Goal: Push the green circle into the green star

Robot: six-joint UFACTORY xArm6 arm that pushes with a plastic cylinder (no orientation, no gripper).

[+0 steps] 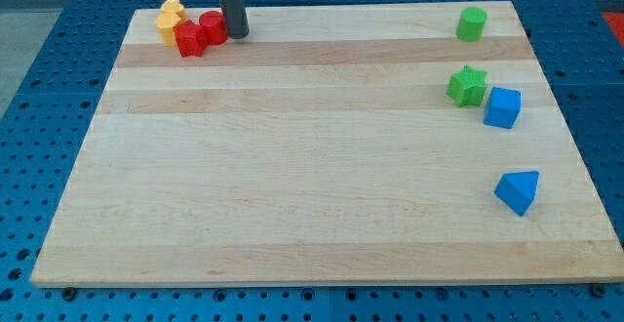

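**A:** Starting nearest, what is sitting at the view's bottom?

**B:** The bare desk [292, 195] is taking up most of it. Toward four o'clock a blue wedge-shaped block [518, 191] is lying alone. Farther up, near three o'clock, a blue cube [503, 107] is resting just beside the green star [467, 86], at the star's four o'clock; whether they are touching I cannot tell.

**A:** And the green circle?

**B:** The green circle [472, 23] is standing at the far edge, around two o'clock on the desk, at twelve o'clock from the star and apart from it, with a clear strip of wood showing between them.

**A:** So nothing is done yet?

**B:** I am judging it that way: the circle is not meeting the star, so the whole push is remaining. My tip [237, 34] is sitting at the far left, about eleven o'clock, well apart from both green blocks. It is pressing against or just beside a red block [213, 26], with a second red block [190, 39] and a yellow block [172, 20] clustering at its nine o'clock.

**A:** Are the jaws holding anything?

**B:** There are no jaws, only a rod, so nothing is being held. I am expecting the tip to need to get to the circle's twelve o'clock side, then drive it toward six o'clock into the star.
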